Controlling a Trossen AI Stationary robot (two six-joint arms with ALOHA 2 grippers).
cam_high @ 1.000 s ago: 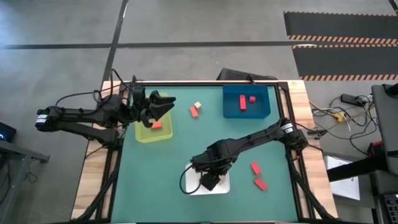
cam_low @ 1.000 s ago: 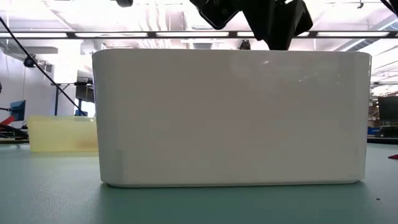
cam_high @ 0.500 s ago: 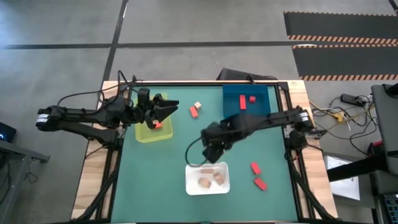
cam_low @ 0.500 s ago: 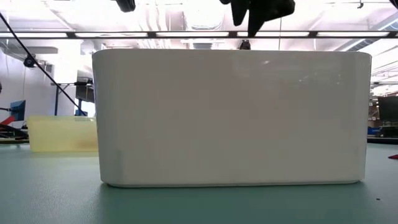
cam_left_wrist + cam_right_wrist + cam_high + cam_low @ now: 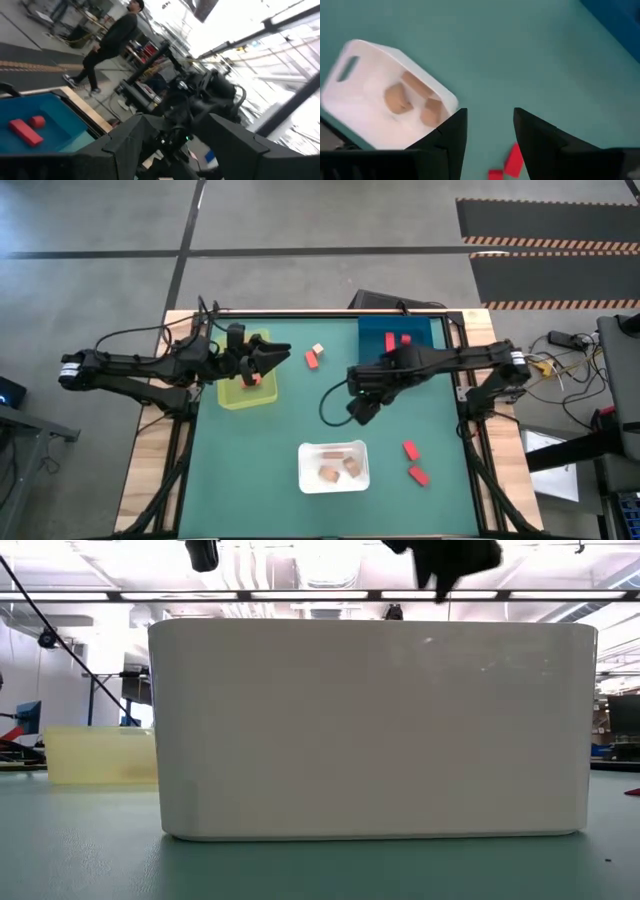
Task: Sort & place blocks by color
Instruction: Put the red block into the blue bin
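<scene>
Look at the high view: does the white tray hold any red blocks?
No, the white tray holds only tan blocks; the loose red blocks lie on the table beside it.

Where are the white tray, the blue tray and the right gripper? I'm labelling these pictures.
white tray (image 5: 304, 467), high view, on its bare left rim.
blue tray (image 5: 372, 340), high view, on its bare floor near the left wall.
right gripper (image 5: 489, 131), right wrist view, midway between its open fingertips.
</scene>
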